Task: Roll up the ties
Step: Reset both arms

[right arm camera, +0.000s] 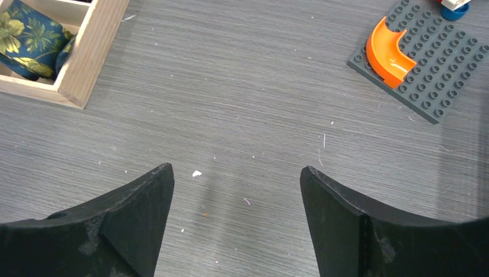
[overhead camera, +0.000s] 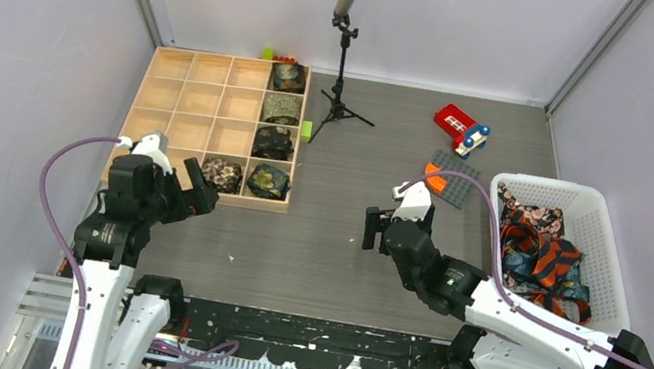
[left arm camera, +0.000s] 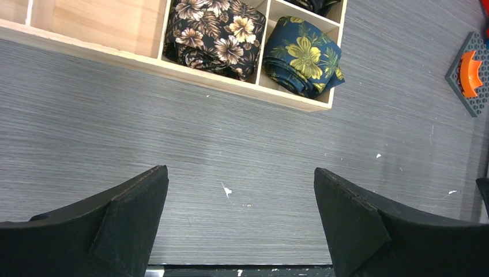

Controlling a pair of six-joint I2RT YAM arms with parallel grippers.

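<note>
Hovering low over the desk (overhead camera: 311,253) with left claw (left arm camera: 239,179) and right claw (right arm camera: 236,173) both spread wide, gripping nothing. Sitting, on the left, just short of the near edge of the wooden tray (overhead camera: 148,92); on the right, mid-desk, angled away from the white basket (overhead camera: 617,246).

Storing five rolled ties (overhead camera: 268,180) one per compartment, four down the tray's right column and one beside the nearest, the walls presumably stopping the coils from springing loose. Leaving unrolled ties (overhead camera: 543,258) heaped in the basket, well apart from either claw.

Judging by that heap, plenty left to roll; probably best fetched with the right claw, being nearer. Ignoring the grey stud plate (right arm camera: 427,63) and its orange curve (right arm camera: 386,52) as off-task clutter.
</note>
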